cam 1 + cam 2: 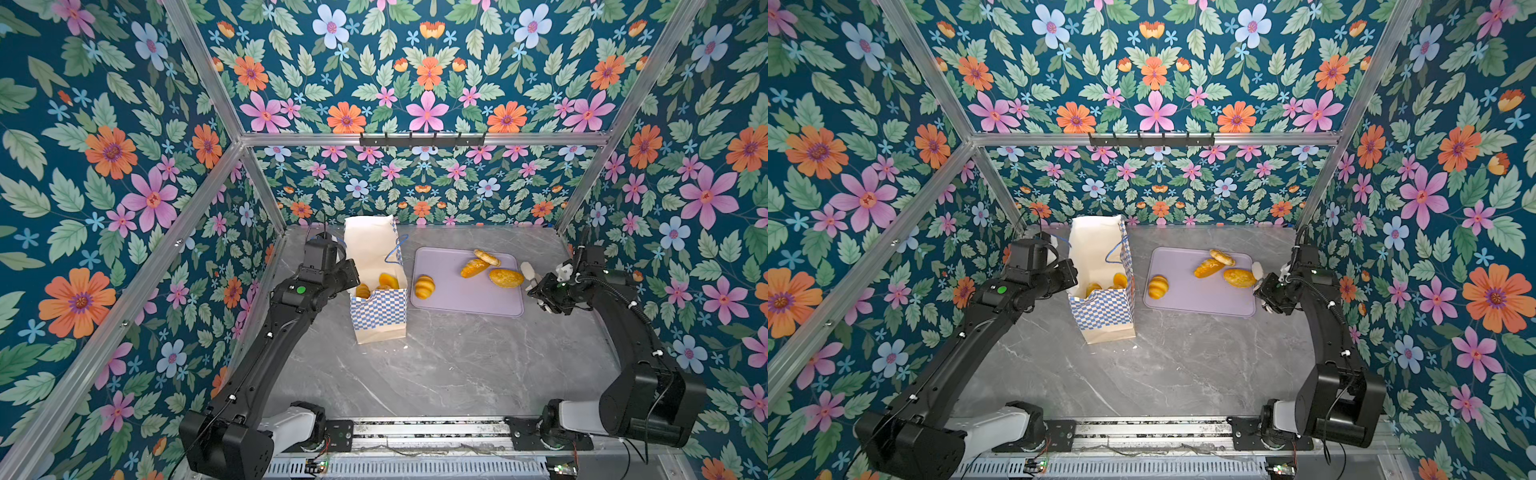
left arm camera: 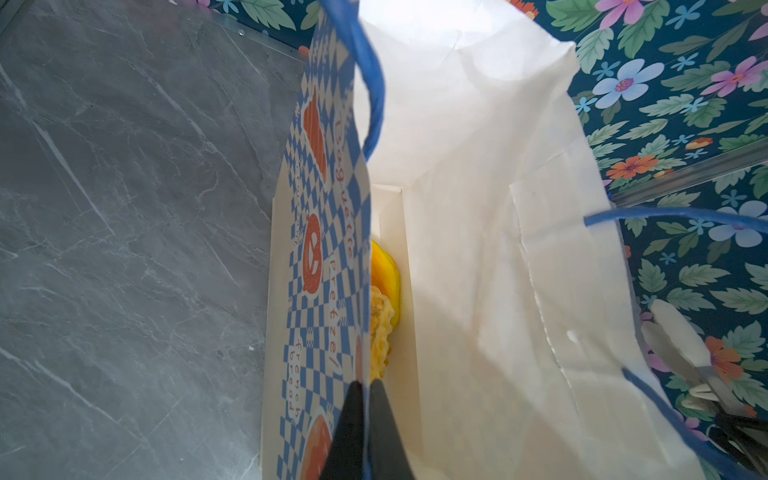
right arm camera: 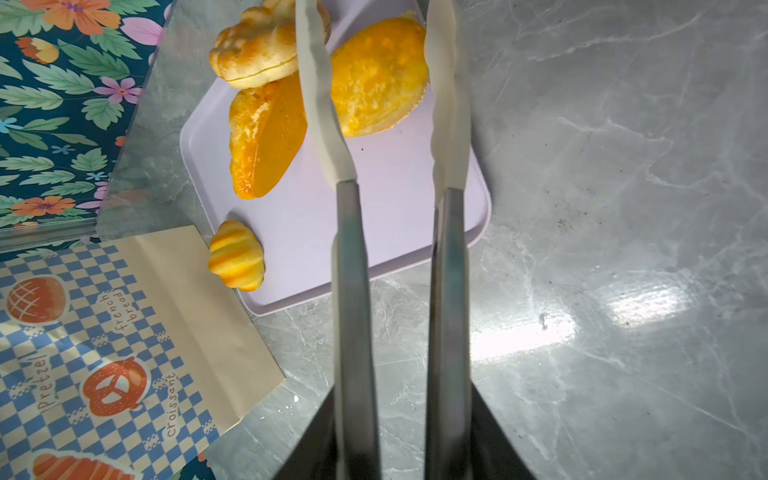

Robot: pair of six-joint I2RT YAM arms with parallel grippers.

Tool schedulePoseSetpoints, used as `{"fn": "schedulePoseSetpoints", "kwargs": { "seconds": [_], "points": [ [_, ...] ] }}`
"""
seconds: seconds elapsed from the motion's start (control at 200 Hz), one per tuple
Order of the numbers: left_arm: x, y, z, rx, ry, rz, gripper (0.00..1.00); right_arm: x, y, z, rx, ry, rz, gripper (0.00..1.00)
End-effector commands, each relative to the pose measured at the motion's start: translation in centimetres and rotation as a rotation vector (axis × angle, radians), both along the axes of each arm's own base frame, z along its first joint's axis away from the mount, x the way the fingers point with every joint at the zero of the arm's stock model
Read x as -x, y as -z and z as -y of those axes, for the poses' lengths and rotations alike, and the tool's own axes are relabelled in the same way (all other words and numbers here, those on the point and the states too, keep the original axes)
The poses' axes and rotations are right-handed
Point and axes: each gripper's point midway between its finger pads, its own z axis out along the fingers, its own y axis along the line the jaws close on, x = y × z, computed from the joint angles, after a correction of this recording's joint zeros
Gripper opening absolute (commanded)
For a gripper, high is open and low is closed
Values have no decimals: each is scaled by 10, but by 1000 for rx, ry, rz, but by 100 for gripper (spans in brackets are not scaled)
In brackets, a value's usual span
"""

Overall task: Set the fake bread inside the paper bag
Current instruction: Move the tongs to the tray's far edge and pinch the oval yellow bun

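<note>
The paper bag (image 1: pixel 376 249) (image 1: pixel 1100 307) stands open left of centre, with bread (image 1: pixel 388 280) (image 2: pixel 384 270) inside. My left gripper (image 2: pixel 362 384) is shut on the bag's checkered side wall at the rim. My right gripper (image 3: pixel 402 390) is shut on a pair of metal tongs (image 3: pixel 353 270) whose white tips (image 1: pixel 528 270) stand apart on either side of an oval bun (image 3: pixel 378 79) (image 1: pixel 506 277); I cannot tell if they touch it. Also on the lilac tray (image 1: pixel 469 303) lie a ridged loaf (image 1: pixel 473 268), a ring (image 1: pixel 487 257) and a croissant (image 1: pixel 424 286) (image 3: pixel 237 259).
The tray (image 3: pixel 374 232) lies flat on the grey marble table (image 1: pixel 436 365), just right of the bag. Floral walls and aluminium posts (image 1: pixel 266 187) enclose the table on three sides. The bag's blue cord handles (image 2: pixel 370 83) hang over its mouth.
</note>
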Motion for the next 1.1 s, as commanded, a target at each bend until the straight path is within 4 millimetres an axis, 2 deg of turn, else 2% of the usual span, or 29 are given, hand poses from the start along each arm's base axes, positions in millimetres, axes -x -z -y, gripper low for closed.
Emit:
{"fn": "schedulePoseSetpoints", "kwargs": {
  "seconds": [0.0, 0.555, 1.095],
  "points": [
    [-2, 0, 0, -5, 4, 8, 5, -6, 4, 3, 20, -16, 17, 39],
    [-2, 6, 1, -8, 8, -3, 5, -13, 29, 2, -3, -26, -28, 42],
    [-1, 6, -2, -17, -1, -4, 5, -28, 34, -12, -97, -41, -13, 40]
  ]
}}
